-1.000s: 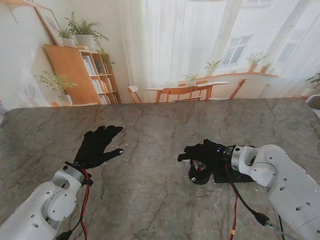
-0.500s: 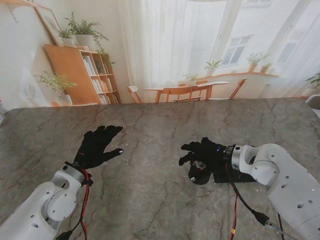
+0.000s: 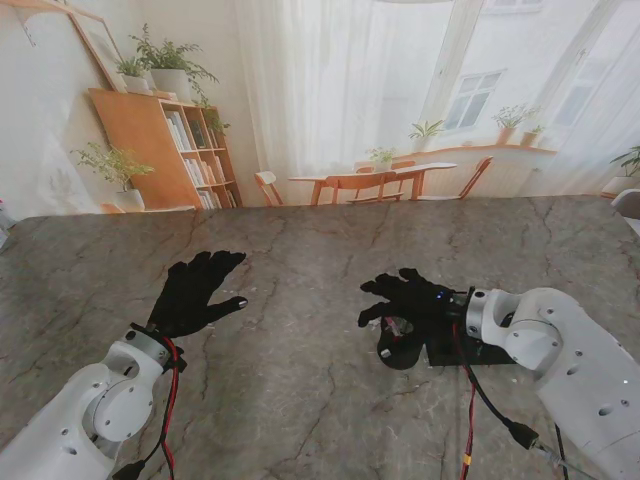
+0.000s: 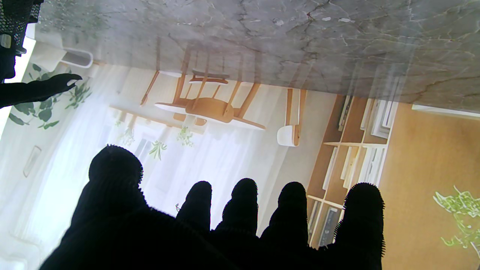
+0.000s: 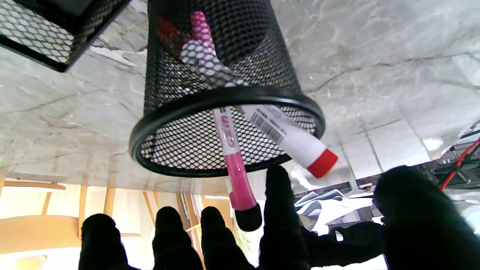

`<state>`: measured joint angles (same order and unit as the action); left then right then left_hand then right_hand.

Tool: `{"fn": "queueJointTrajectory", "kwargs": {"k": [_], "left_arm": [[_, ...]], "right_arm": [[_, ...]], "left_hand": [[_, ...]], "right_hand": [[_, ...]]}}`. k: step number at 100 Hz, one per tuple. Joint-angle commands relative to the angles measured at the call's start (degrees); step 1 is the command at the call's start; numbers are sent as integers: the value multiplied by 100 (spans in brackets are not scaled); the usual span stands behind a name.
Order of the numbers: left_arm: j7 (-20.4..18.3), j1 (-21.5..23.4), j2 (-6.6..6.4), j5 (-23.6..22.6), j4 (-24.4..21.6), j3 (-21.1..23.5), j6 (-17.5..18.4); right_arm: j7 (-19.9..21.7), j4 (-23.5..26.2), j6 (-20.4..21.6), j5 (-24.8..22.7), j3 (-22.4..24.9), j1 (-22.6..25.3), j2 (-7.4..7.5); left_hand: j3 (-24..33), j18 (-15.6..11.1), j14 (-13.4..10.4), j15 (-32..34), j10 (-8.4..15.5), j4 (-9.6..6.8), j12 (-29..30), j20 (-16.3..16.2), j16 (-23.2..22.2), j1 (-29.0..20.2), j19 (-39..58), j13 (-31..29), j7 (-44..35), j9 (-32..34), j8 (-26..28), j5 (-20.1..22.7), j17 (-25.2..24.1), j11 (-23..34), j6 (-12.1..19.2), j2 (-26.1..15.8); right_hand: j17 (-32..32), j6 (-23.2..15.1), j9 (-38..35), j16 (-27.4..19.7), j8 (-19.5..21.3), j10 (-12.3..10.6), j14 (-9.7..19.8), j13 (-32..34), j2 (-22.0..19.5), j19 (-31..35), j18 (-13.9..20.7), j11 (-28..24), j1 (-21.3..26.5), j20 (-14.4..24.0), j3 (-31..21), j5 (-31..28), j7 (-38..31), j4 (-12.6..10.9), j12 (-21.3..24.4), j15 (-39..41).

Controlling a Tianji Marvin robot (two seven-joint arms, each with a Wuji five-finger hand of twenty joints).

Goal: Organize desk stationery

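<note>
A black mesh pen cup [image 3: 402, 348] [image 5: 225, 112] stands on the marble table, right of centre. Leaning out of it are a pink pen [image 5: 234, 165] with a black end and a white marker [image 5: 296, 144] with a red cap. My right hand [image 3: 410, 298] [image 5: 262, 232] hovers just over the cup's rim, open with fingers spread and nothing in them. One fingertip [image 5: 277, 180] lies close to the pens without gripping them. My left hand [image 3: 195, 288] [image 4: 225, 225] hovers open, palm down, above the table's left side, far from the cup.
A low black mesh tray [image 3: 480, 352] [image 5: 45, 30] sits right beside the cup, partly under my right wrist. Red and black cables [image 3: 470, 420] hang from the right arm near the table's front. The table's far edge [image 3: 320, 208] runs along the back.
My right hand's fingers have uncurled and spread over the cup, and the hand has moved slightly higher. The left hand has not moved.
</note>
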<state>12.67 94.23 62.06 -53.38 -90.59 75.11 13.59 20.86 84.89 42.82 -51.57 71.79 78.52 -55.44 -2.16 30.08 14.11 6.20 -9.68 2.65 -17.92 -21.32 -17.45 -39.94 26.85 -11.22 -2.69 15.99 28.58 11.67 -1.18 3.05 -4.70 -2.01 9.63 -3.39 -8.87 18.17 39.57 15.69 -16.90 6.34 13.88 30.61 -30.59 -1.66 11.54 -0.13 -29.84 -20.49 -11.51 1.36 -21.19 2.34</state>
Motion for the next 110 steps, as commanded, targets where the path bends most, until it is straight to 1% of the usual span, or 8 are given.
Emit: {"fn": "queueJointTrajectory", "kwargs": {"k": [1,9,33,55,62,79,95,110], "left_arm": [[15,13,21,14,7,-17,-3],[20,17,21,9,2,-15,-6],[20,18,19,0,-1,-15,-6],[64,36,22,-22,-9,0,4],[94,55,23,-40,-20,17,8],[165,111,26,-89,-49,75,1],[202,162,31,-105,-70,159,-30],[114,125,39,12,-33,242,-33]], "right_arm": [[123,100,-46,36,37,62,2],[122,167,-67,52,85,113,-3],[221,381,-197,229,222,231,-15],[-55,717,-622,293,473,451,-122],[-268,867,-883,280,584,581,-183],[-933,1219,-1721,101,899,952,-347],[-1250,1382,-2550,132,1221,1233,-450],[-1351,1444,-3317,483,1434,1411,-532]], "left_hand": [[-35,-68,-128,-27,94,-5,-62,-83,-30,-123,34,-34,-99,44,73,97,-31,-16,-14,-414],[-31,-74,-129,-28,92,-7,-64,-75,-30,-130,23,-32,-99,48,73,96,-47,-13,-26,-417],[-34,-86,-130,-26,87,-8,-64,-64,-32,-133,18,-34,-100,46,74,99,-49,-14,-36,-421],[-38,-122,-134,-32,92,-8,-64,-52,-31,-116,-3,-23,-99,47,73,98,-65,-15,-48,-429],[-29,-122,-127,-28,90,-11,-63,-49,-32,-124,-10,-35,-100,52,73,102,-63,-14,-47,-433],[-36,-129,-134,-32,84,-10,-62,-45,-30,-106,-25,-29,-97,53,71,97,-67,-15,-53,-438],[-37,-126,-115,-39,69,-10,-58,-44,-25,-90,-38,-27,-97,65,69,104,-68,-15,-47,-432],[-34,-112,-95,-45,63,-10,-48,-43,-17,-95,-52,-34,-99,91,63,128,-59,-18,-52,-416]], "right_hand": [[62,74,-66,-56,-131,104,-11,41,-167,-76,58,34,-60,-2,166,209,91,234,126,-105],[27,293,-257,-31,-162,231,-59,236,-257,26,82,-54,-83,42,191,448,213,225,138,-59],[52,680,-346,95,-16,211,-37,474,-558,712,105,-252,-67,348,329,905,375,164,-1,0],[-185,742,-438,229,251,138,62,663,-954,1215,116,-298,80,611,560,951,259,84,-219,133],[-332,727,-487,259,284,91,109,745,-1034,1345,192,-315,134,706,583,912,240,63,-258,176],[-940,606,-790,429,408,-83,279,1151,-1002,1859,456,-416,341,1426,630,774,190,-8,-488,427],[-1114,540,-922,475,429,-150,333,1296,-819,1984,635,-452,448,1581,557,677,154,-24,-538,528],[-1207,473,-1121,520,435,-198,413,1397,-629,2082,817,-491,532,1708,469,540,107,-25,-579,620]]}}
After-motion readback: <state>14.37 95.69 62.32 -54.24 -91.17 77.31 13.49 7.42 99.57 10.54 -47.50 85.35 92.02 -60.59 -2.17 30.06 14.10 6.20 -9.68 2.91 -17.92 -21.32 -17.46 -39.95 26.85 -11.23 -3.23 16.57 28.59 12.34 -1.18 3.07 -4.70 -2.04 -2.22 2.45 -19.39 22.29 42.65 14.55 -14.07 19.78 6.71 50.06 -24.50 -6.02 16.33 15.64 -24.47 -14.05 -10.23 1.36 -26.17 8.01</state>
